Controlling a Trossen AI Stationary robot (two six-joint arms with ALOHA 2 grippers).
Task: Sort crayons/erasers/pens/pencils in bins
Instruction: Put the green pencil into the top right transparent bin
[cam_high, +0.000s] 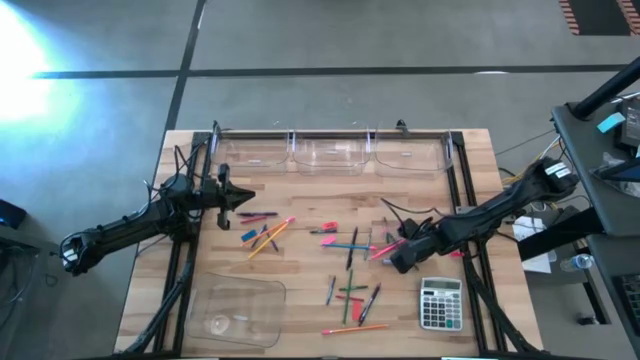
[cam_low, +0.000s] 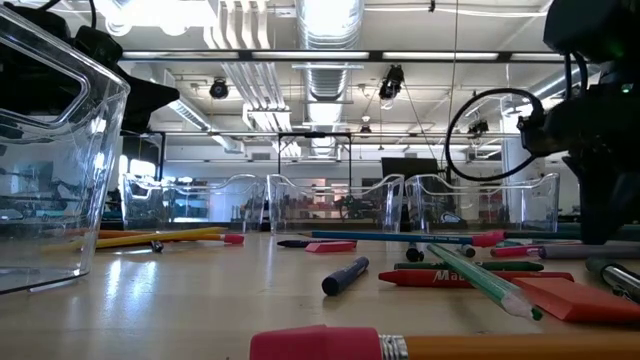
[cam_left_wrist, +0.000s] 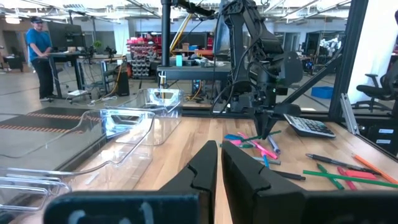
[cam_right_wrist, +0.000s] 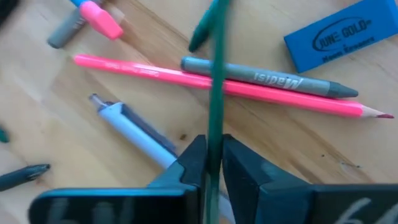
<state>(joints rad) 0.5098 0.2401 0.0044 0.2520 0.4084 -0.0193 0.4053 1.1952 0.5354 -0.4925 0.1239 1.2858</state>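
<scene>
Clamped between right gripper (cam_right_wrist: 213, 163) jaws: green pencil (cam_right_wrist: 214, 81), above pink pencil (cam_right_wrist: 217, 84); left gripper (cam_left_wrist: 219, 177) shut, empty.

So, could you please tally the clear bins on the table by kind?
Small clear tubs: 3
Large deep bin: 1
Total: 4

One camera looks straight down on the whole tabletop (cam_high: 300, 250); another sits at its surface facing the three clear tubs (cam_low: 330, 205). The left wrist camera peers forward, the right one down, sharing the scattered pencils (cam_right_wrist: 217, 81).
</scene>
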